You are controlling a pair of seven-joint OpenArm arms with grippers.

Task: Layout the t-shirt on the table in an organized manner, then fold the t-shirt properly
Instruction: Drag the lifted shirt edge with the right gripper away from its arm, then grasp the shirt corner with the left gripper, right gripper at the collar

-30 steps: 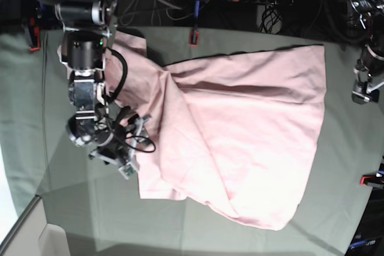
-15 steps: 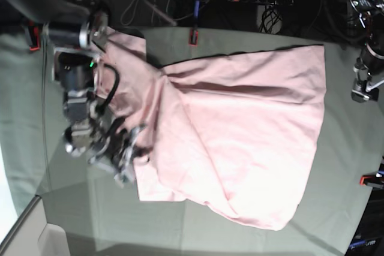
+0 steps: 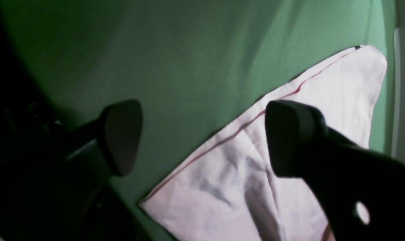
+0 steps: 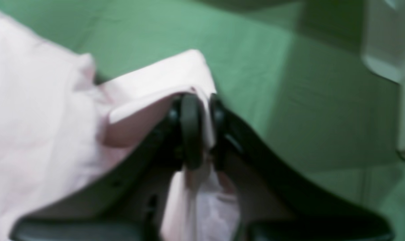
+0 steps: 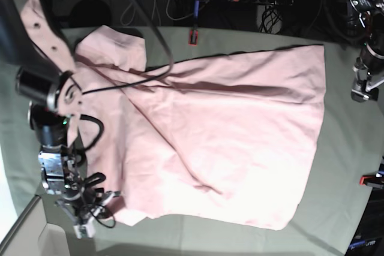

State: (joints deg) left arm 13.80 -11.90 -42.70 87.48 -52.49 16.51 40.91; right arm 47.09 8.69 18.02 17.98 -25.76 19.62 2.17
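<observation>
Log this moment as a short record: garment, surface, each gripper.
garment: pale pink cotton t-shirt, spread but creased, one corner lifted
surface: table under grey-green cloth
right gripper: shut on t-shirt hem
left gripper: open, holding nothing, above the t-shirt's edge
background: red clamp at the table's far edge

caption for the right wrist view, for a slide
Right gripper pinching a pink t-shirt edge above the green table.
</observation>
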